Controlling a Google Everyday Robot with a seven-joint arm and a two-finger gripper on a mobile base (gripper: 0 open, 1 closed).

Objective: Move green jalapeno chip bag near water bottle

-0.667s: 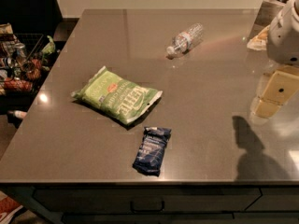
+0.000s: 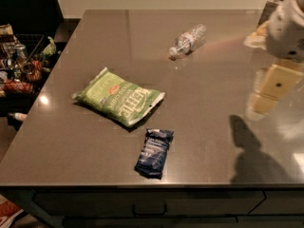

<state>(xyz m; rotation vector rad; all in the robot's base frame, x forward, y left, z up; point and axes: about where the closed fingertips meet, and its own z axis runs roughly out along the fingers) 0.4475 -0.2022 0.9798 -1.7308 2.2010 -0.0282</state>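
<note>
My pincer (image 2: 274, 88) hangs over the right side of the surface (image 2: 213, 127), wide open, well apart from the green jalapeno chip bag (image 2: 118, 98) lying flat left of centre. A shallow pinch may slip off its crinkly skin, and a bump could roll the water bottle (image 2: 188, 41), which lies on its side.

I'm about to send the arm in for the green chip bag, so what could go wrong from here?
1. The water bottle lies on its side on the table; a nudge from the green jalapeno chip bag could set it rolling.
2. The dark blue snack packet lies close to the bag's near corner and may get dragged along.
3. The tool hangs at the table's right edge, far from the bag; the flat, crinkly bag may slip on pickup.
</note>
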